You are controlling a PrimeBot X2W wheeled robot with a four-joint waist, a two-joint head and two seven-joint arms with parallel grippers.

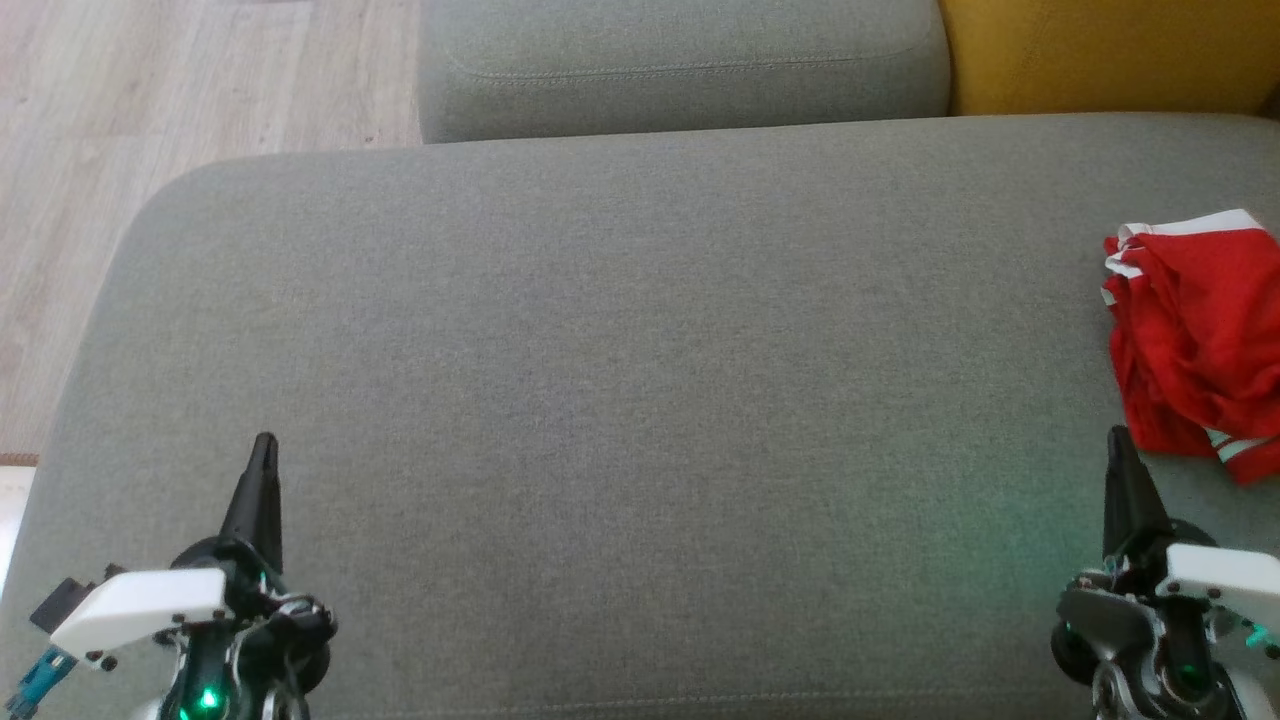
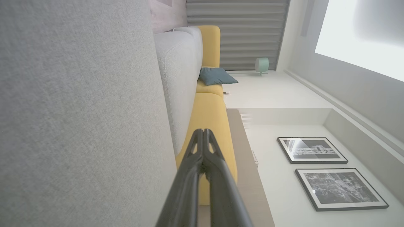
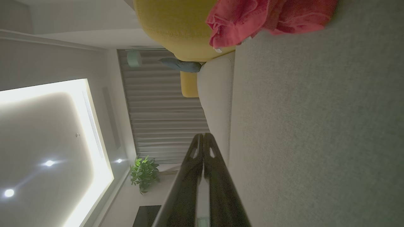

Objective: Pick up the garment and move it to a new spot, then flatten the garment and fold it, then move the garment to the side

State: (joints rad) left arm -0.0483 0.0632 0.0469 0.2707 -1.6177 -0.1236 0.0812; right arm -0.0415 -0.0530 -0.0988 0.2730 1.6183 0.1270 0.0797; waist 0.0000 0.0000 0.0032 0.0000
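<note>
Both grippers, left gripper point(image 1: 264, 445) and right gripper point(image 1: 1118, 440), sat pinched together, empty, since your red garment point(image 1: 1195, 340) lay crumpled, ungrasped, just beyond the right one.

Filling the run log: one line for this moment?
phase: pre-grasp | left pincer: shut, empty | right pincer: shut, empty | red garment: bunched, sofa right edge

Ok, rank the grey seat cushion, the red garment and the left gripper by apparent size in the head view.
1. grey seat cushion, by far the largest.
2. red garment, partly cut off at the frame edge.
3. left gripper; nearer the camera, so its rank against the garment is unsure.
</note>
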